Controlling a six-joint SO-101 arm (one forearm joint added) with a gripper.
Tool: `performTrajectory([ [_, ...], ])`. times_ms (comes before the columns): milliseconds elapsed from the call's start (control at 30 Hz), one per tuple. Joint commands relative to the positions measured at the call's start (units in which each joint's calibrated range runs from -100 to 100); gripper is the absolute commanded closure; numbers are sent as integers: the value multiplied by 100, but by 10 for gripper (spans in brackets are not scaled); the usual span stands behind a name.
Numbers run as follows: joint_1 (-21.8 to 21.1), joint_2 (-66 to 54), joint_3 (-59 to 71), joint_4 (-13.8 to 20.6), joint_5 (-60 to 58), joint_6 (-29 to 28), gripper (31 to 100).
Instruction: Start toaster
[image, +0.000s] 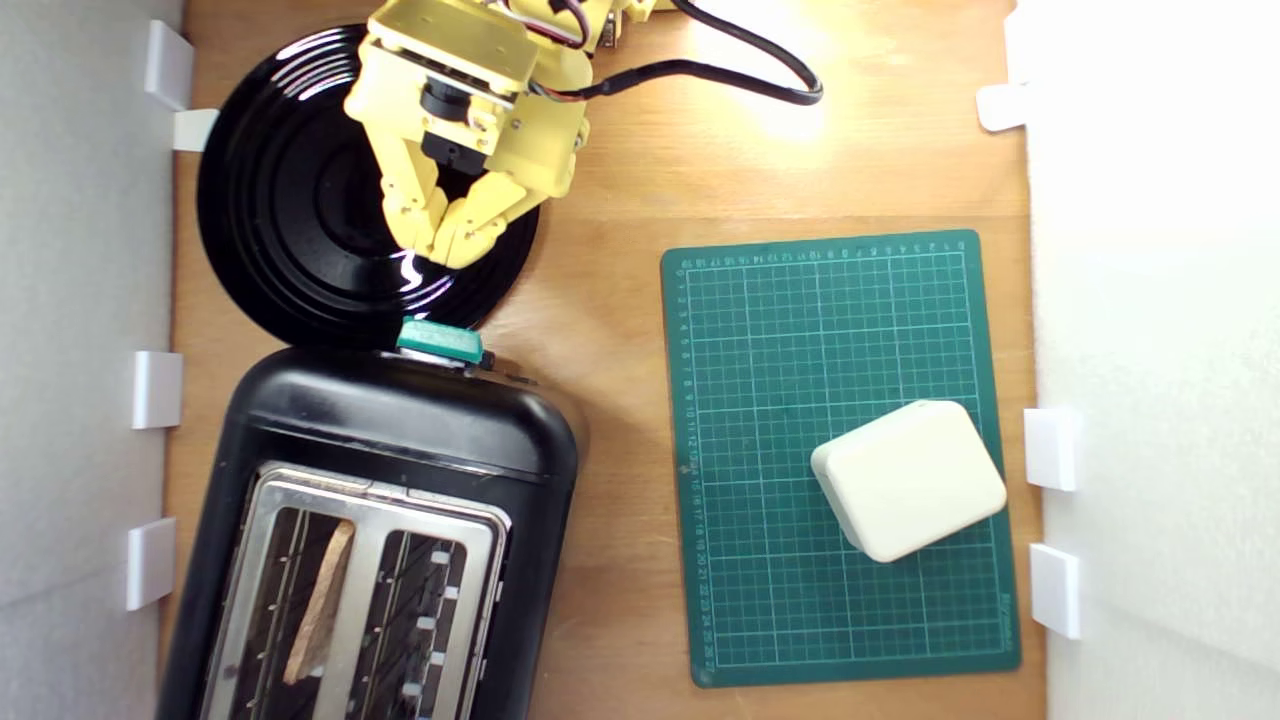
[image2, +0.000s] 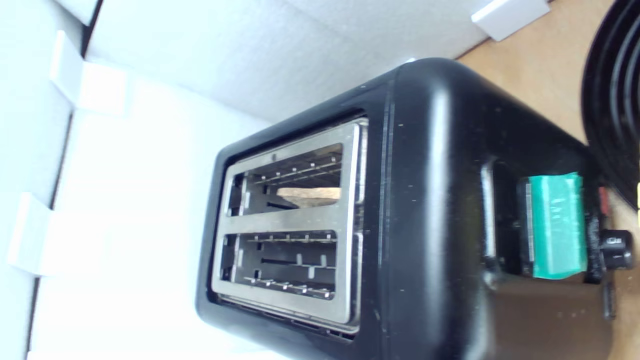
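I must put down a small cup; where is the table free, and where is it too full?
Free: bare wood between the toaster and the green mat, and above the mat. Crowded: the exterior view's left, with the black plate, the gripper and the lever.

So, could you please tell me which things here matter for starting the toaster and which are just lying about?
Job:
glossy black two-slot toaster
small teal-green lever
wooden-looking slice in one slot
yellow hand

Lying about:
round black ridged plate
green gridded cutting mat
cream rounded box
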Motion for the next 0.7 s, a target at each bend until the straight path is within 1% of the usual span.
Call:
performTrajectory([
  [0, 308, 50, -378, -368, -502, 137, 989],
  [67, 395, 125, -378, -481, -682, 184, 989],
  [300, 458, 425, -378, -490, -1401, 169, 989],
  [667, 395, 608, -378, -490, -1452, 163, 989],
])
